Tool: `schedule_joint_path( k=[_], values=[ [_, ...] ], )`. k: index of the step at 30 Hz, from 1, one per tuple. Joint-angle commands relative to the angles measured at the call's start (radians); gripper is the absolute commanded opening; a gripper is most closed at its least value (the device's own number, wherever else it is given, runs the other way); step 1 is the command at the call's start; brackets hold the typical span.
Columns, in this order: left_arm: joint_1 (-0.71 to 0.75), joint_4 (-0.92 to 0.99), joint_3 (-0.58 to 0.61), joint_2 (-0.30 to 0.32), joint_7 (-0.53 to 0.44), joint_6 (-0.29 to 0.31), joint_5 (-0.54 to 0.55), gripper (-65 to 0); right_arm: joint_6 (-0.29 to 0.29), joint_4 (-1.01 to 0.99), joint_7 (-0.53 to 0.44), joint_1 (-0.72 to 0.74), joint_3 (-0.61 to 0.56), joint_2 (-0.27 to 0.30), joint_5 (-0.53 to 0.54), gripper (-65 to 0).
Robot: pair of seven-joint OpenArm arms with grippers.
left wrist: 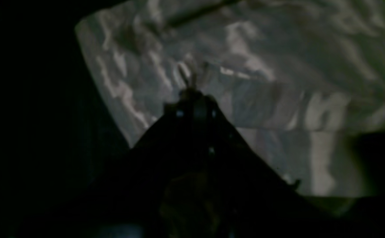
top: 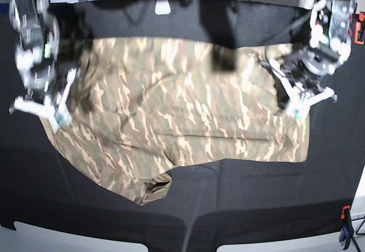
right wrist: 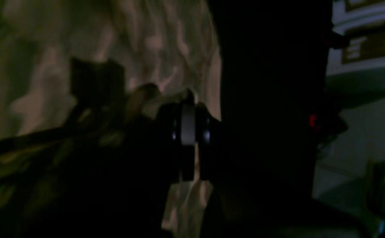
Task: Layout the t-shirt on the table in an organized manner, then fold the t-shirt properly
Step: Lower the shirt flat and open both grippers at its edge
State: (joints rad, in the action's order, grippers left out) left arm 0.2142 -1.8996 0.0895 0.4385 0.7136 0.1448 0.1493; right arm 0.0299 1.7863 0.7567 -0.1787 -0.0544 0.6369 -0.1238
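the camouflage t-shirt (top: pixel 188 121) lies spread on the black counter (top: pixel 256 200), between the two claws. the left claw (top: pixel 296 106) is pressed together on its edge. the right claw (top: pixel 54 115), blurry, seems to pinch the other edge.

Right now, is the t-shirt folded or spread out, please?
Mostly spread: the t-shirt lies open across the table, only its near corner turned under.

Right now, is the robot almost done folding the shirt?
Not yet. The t-shirt is spread open across the table, but it still looks wrinkled, with one corner curled up near the front. Both grippers are shut on its side edges: the left gripper and the right gripper, seemingly stretching it flat. No fold shows yet, so all the folding is left.
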Motion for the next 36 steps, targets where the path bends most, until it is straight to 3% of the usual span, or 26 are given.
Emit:
schedule_joint_path(
  k=[1, 5, 10, 18, 26, 29, 30, 31, 33, 34, 36],
  values=[
    [-0.013, -0.006, -0.005, 0.008, -0.013, -0.003, -0.012, -65.0, -0.015, -0.014, -0.016, 0.043, 0.011, 0.014, -0.005, -65.0],
    [-0.018, 0.009, -0.005, 0.008, -0.011, -0.006, -0.074, -65.0, 0.026, -0.102, -0.016, 0.149, 0.011, 0.008, 0.085, -65.0],
    [-0.018, 0.009, -0.005, 0.008, -0.029, -0.093, -0.134, -65.0, 0.095, -0.126, -0.016, 0.245, 0.011, 0.008, 0.154, -65.0],
    [-0.02, 0.055, -0.005, 0.008, -0.068, -0.093, -0.13, -65.0, 0.163, -0.126, -0.024, 0.282, 0.01, 0.008, 0.214, -65.0],
    [-0.018, 0.064, -0.005, 0.008, -0.026, -0.093, -0.115, -65.0, 0.166, -0.126, -0.011, 0.281, 0.009, 0.008, 0.208, -65.0],
    [-0.018, 0.064, -0.005, 0.008, -0.004, -0.093, -0.115, -65.0, 0.166, -0.126, 0.043, 0.282, 0.009, 0.009, 0.206, -65.0],
    [-0.018, 0.064, -0.005, 0.008, 0.001, -0.093, -0.116, -65.0, 0.166, -0.126, 0.063, 0.281, 0.009, 0.009, 0.203, -59.5],
    [-0.018, 0.065, -0.005, 0.008, 0.005, -0.093, -0.116, -60.1, 0.166, -0.126, 0.08, 0.281, 0.009, 0.009, 0.19, -51.3],
    [-0.018, 0.065, -0.005, 0.008, 0.004, -0.093, -0.121, -43.1, 0.165, -0.126, 0.09, 0.282, 0.009, 0.009, 0.125, -38.4],
    [-0.021, 0.064, -0.005, 0.008, 0.005, -0.093, -0.138, -37.5, 0.164, -0.126, 0.094, 0.283, 0.009, 0.009, 0.081, -34.1],
    [-0.022, 0.064, -0.005, 0.008, 0.02, -0.093, -0.197, -34.3, 0.151, -0.126, 0.111, 0.285, 0.009, 0.009, 0.002, -31.7]
  ],
)
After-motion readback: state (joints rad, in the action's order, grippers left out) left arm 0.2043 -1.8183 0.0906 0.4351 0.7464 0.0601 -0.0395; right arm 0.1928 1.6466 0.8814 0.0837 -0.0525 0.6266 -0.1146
